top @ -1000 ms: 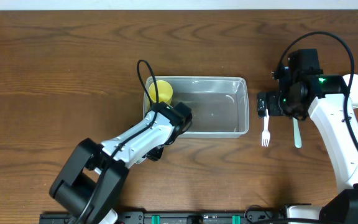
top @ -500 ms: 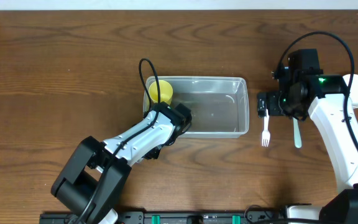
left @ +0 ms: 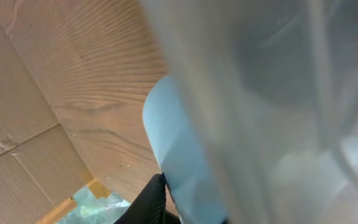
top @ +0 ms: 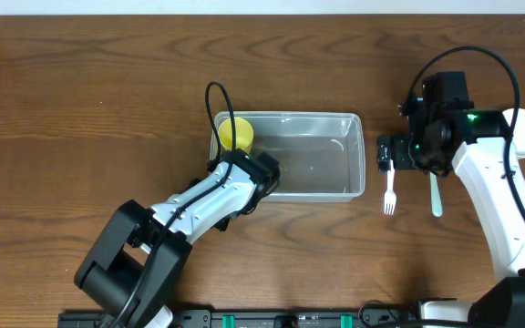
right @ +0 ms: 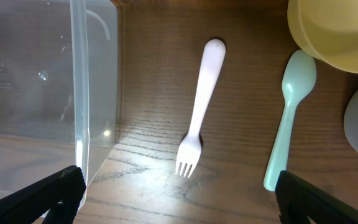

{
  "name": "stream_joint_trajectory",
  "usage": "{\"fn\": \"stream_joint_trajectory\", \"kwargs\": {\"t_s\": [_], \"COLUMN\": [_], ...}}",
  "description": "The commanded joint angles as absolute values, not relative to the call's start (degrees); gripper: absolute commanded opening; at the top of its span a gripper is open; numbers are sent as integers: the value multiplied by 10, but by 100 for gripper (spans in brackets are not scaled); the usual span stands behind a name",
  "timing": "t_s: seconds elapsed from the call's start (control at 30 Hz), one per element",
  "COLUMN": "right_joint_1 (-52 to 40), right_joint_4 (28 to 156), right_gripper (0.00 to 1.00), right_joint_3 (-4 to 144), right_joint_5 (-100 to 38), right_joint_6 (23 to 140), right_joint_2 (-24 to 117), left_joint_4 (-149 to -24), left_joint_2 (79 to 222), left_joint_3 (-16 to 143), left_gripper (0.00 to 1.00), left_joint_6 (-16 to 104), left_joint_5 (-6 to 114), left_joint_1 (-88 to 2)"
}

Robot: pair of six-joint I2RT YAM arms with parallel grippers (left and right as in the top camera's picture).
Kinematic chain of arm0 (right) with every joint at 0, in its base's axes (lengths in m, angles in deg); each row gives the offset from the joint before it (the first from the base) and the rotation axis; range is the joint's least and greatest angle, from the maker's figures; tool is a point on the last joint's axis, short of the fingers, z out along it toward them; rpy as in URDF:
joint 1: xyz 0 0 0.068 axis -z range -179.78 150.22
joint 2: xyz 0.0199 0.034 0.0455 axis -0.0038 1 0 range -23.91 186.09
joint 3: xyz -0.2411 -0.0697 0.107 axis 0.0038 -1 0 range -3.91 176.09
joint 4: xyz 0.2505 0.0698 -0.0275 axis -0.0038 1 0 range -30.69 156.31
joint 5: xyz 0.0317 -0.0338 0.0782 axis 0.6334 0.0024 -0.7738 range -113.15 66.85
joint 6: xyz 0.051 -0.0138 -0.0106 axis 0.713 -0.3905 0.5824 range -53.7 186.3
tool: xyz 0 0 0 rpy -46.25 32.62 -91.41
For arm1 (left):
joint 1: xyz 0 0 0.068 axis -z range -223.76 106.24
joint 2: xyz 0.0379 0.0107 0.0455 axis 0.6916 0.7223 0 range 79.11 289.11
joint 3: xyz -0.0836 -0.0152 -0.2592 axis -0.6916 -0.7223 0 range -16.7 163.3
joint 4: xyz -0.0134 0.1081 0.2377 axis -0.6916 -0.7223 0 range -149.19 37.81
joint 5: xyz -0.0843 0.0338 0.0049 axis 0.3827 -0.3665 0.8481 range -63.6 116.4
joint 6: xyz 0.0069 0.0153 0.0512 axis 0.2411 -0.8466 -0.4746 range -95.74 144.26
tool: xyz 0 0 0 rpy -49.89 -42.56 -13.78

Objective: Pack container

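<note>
On the grainy wood table [top: 80, 91], the clear plastic container [top: 313, 164] with round corners sits in the middle. My left gripper [top: 252, 173] is at its near-left corner; I cannot tell how its jaws stand. My right gripper [top: 386, 153] gapes wide and empty above a thin white fork [right: 201, 106].

Figure: two arms, white shells on black joints.
Left arm [top: 203, 202] and right arm [top: 495, 196] each carry a looping black cable [top: 207, 105]; a green light [top: 470, 117] glows on the right wrist; the right gripper [right: 179, 185] has black fingers.
</note>
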State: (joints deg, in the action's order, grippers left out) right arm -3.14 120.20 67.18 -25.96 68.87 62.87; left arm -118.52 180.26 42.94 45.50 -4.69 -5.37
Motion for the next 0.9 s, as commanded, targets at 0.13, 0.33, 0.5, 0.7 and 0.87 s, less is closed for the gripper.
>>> {"fn": "stream_joint_trajectory", "kwargs": {"t_s": [0.13, 0.33, 0.5, 0.7, 0.87], "right_joint_1": [-28, -28, -28, -28, -28], "right_joint_4": [1203, 1203, 1204, 1204, 1204], "right_gripper": [99, 99, 99, 99, 99], "right_joint_3": [679, 679, 679, 679, 679], "right_joint_5": [-257, -257, -257, -257, -257], "right_joint_6": [690, 690, 690, 690, 690], "right_joint_2": [631, 631, 631, 631, 631], "left_joint_4": [-1204, -1210, -1219, -1257, -1272], "left_joint_2": [1794, 1759, 1698, 1609, 1574], "left_joint_3": [436, 447, 453, 498, 591], "left_gripper": [10, 10, 9, 6, 6], "left_joint_6": [501, 507, 517, 522, 496], "left_joint_5": [-43, -48, -50, -77, -70], "left_joint_1": [-55, -55, -55, -55, -55]}}
